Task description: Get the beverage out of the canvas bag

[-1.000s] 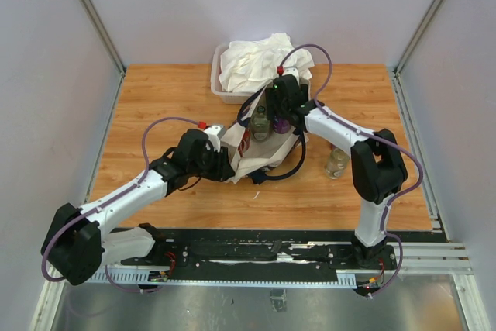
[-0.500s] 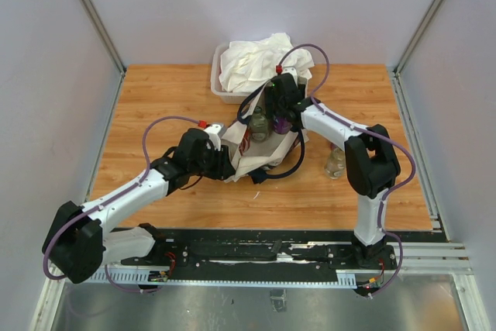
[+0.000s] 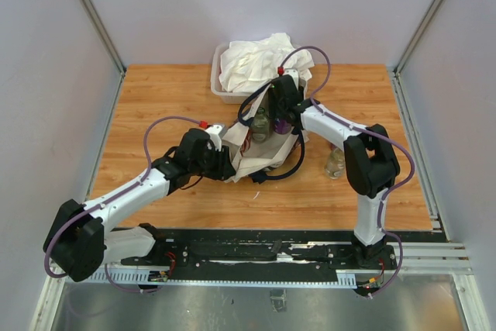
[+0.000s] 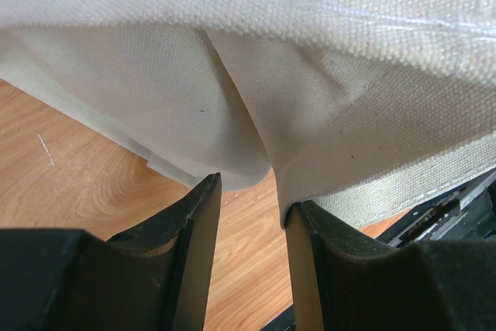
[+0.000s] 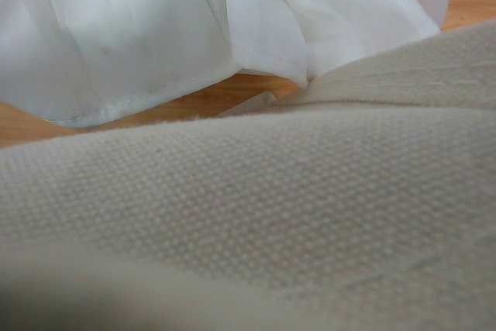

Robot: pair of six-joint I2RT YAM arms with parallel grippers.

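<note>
Wooden table [image 3: 155, 98], left hand [image 4: 256, 195] apart at canvas bag [image 3: 260, 162], right hand [image 3: 277, 114] shifted slightly left, grip unclear

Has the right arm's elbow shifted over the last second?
Yes: the right arm's elbow moved left, overlapping more of the clear bottle.

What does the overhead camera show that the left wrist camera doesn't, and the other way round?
Only overhead: the left arm and right arm, bottles in the open canvas bag, another bottle on the table, a tub of white cloth. Only left wrist: its two fingers close up, apart, a canvas fold at their tips. Both: the canvas bag and the wooden table.
</note>
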